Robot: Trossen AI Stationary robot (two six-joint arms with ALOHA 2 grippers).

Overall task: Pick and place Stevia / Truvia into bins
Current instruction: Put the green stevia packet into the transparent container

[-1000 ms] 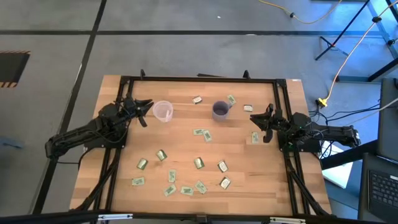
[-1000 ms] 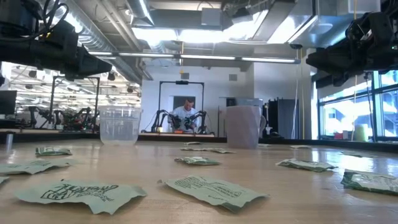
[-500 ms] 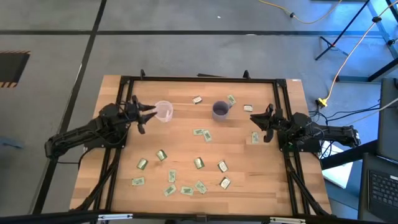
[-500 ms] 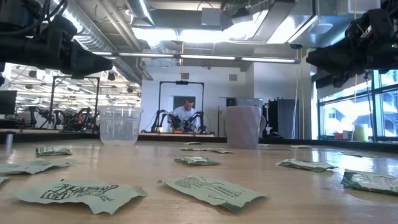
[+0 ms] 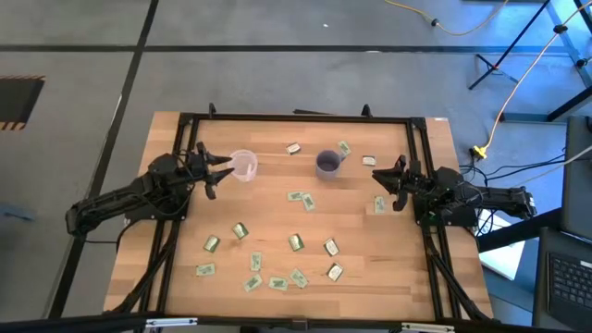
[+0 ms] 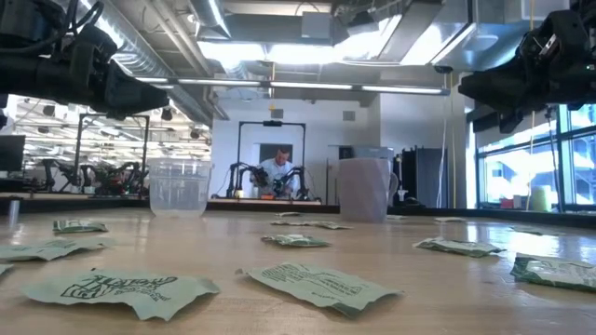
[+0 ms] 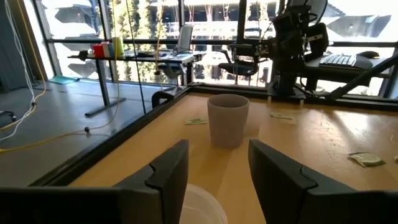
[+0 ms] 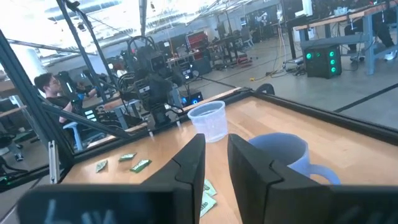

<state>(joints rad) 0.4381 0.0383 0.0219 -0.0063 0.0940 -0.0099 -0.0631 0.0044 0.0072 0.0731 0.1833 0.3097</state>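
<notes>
Many green-and-white Stevia packets [image 5: 296, 242] lie flat across the table's middle and near half, close up in the low view [image 6: 317, 284]. The clear cup [image 5: 242, 165] and the purple-grey mug [image 5: 327, 164] stand upright toward the far side. My left gripper [image 5: 220, 174] hovers open just left of the clear cup, whose rim [image 7: 199, 208] shows below its fingers, and holds nothing. My right gripper [image 5: 381, 188] hangs above the table right of the mug [image 8: 280, 155], fingers a narrow gap apart and empty, with one packet [image 5: 379, 203] beside it.
A black frame rail [image 5: 296, 118] runs round the table's far and side edges. A few packets [image 5: 293, 148] lie behind the cups near the far edge. Bare wood [image 5: 268, 213] lies between the cups and the packets. Far off in the room a person sits at another rig [image 6: 277, 167].
My left gripper has moved a little toward the clear cup and turned slightly, opening wider. My right arm and every packet and cup have kept still.
</notes>
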